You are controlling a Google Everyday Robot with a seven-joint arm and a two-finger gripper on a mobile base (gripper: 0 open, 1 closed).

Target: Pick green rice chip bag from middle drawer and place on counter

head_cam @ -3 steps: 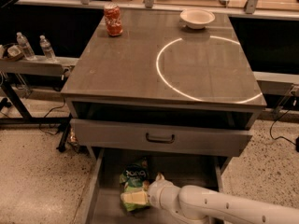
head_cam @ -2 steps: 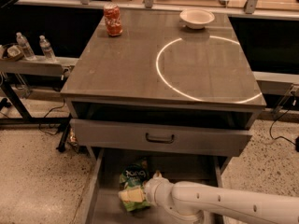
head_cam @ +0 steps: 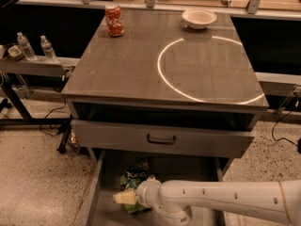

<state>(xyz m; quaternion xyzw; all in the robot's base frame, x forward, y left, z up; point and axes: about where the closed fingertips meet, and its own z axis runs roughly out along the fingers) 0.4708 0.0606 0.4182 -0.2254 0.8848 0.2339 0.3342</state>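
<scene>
Well, the bag (head_cam: pixel 135 179) lies low in the frame, on the floor of the open drawer (head_cam: pixel 186 169), just under the drawer front (head_cam: pixel 161 139) with the dark handle. The claw (head_cam: pixel 124 197) is at the end of the white arm (head_cam: pixel 221 200) that comes in from the lower right. It sits right at the lower part of the bag. The claw is spread, not pinching the bag. I think the bag is light, soft and crinkly, with air and thin chips inside. A hard squeeze could crush them, and the shiny skin could slip. The middle of the bag or a flat sealed end looks like a good place to hold. Count them: one bag, one drawer pulled out, one red can (head_cam: pixel 114 19) at the upper left of the bench (head_cam: pixel 127 69), one white bowl (head_cam: pixel 199 18) at its upper right, one bright ring (head_cam: pixel 158 69), and two bottles (head_cam: pixel 24 45) on the shelf (head_cam: pixel 33 66) at the far left.
</scene>
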